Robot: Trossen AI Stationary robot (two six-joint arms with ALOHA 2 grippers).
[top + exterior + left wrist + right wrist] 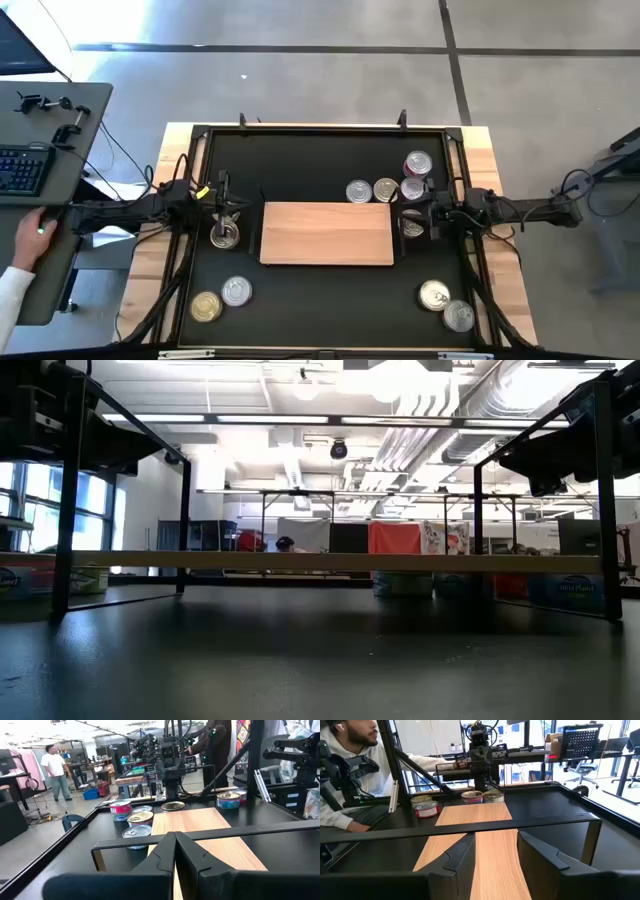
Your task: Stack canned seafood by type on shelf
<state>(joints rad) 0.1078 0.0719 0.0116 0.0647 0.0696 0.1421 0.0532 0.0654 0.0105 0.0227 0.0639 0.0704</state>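
Nearest the overhead camera, both arms sit at the short ends of the wooden shelf [327,233], whose board is bare: no tin stands on it, so stacking has not begun (judged from the high view). Left gripper [226,215] at 9 o'clock of the board, fingers pressed together with nothing between them, directly over or just beside one silver-lidded tin [226,237]; contact cannot be told. Right gripper [420,213] at 3 o'clock, fingers spread about halfway, empty in its wrist view, beside another tin [412,228]. Tins all on the black tabletop [300,170]: a cluster at 1 o'clock of the shelf, with a silver tin [359,191], a gold tin [385,190], and the red-labelled tin [417,164] farther out; a gold and silver pair [220,299] at 7 o'clock; another pair [445,305] at 5 o'clock. Types look to be two or three by lid and label. Remaining: every tin still to be lifted, sorted and stacked. A person's hand [28,238] rests at the desk, far 9 o'clock.
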